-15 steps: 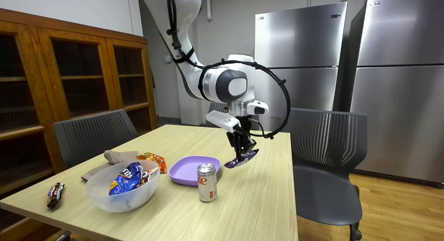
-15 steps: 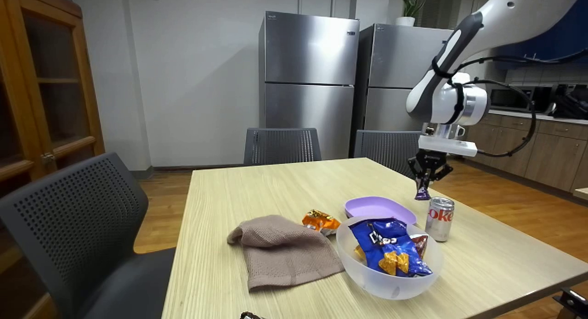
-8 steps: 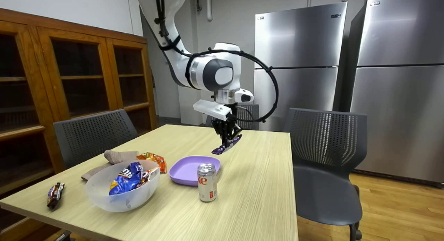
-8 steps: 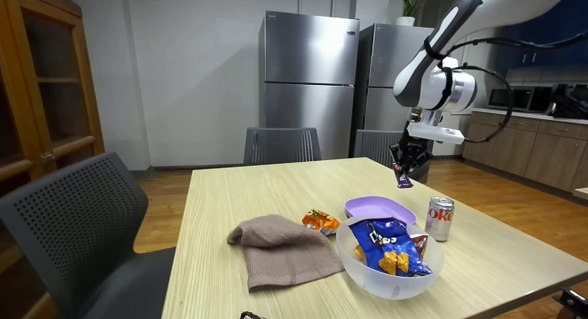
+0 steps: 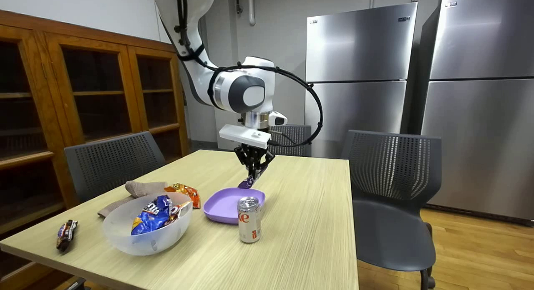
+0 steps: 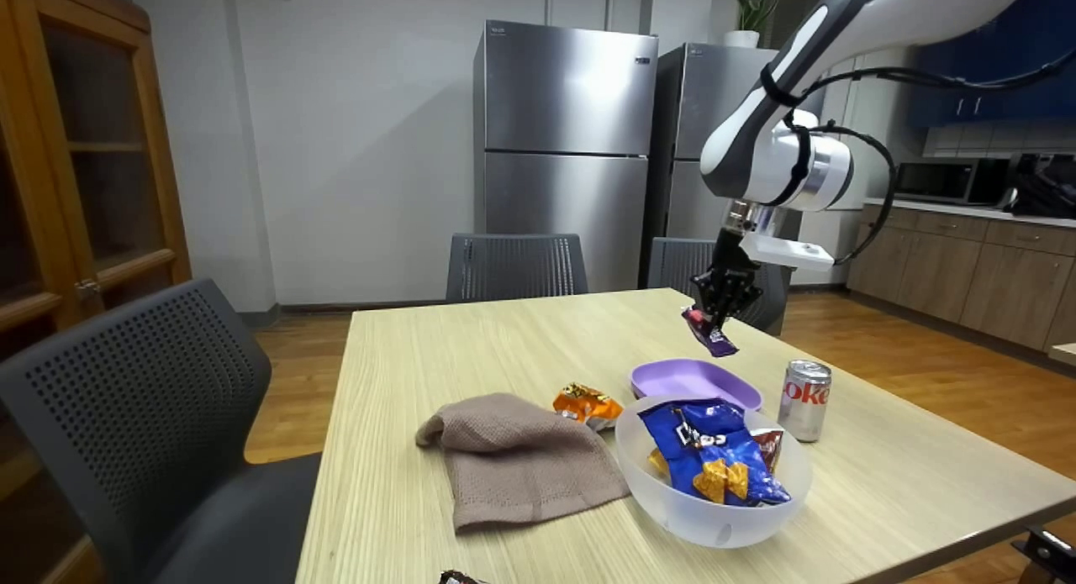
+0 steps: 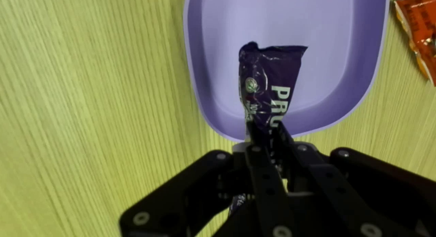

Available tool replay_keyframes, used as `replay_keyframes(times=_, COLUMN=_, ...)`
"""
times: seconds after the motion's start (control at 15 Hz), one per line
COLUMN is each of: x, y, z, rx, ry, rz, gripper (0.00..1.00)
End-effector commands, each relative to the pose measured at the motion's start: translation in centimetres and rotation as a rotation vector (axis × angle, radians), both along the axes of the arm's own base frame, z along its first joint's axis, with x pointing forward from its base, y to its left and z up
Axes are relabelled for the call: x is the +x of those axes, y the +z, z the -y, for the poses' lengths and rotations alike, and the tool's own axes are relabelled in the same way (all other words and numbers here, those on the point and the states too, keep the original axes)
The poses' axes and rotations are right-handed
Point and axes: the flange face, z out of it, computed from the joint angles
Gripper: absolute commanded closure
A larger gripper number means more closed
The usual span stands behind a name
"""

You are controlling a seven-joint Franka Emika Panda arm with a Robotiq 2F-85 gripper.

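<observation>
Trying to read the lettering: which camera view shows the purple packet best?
The wrist view: the purple packet appears largest there, with "PR" legible, though the gripper covers part of it. Both exterior views show it tilted in the grip, too small to read.

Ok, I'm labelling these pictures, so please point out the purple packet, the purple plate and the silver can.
Purple packet [image 7: 267, 84], in the wrist view: its printed wrapper.
Purple plate [image 5: 225, 204], in an exterior view: its bare inside.
Silver can [image 6: 804, 402], in an exterior view: its lettered side.
</observation>
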Motion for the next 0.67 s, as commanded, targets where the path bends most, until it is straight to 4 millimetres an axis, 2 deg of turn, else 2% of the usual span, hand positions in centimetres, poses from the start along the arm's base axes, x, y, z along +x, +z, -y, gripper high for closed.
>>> replay_keyframes(times=0.0, x=-1.5, y=0.3, z=-0.3, rx=0.000, ry=0.120, rz=0.010, gripper=0.97)
replay_keyframes(times=0.4, x=-3.3, y=-2.1, z=-0.3, rx=-0.003, ry=0.204, rz=-0.035, gripper=0.97)
replay_keyframes(times=0.6, x=-3.8, y=-2.6, z=-0.2, rx=-0.005, ry=0.206, rz=-0.042, gripper=0.97)
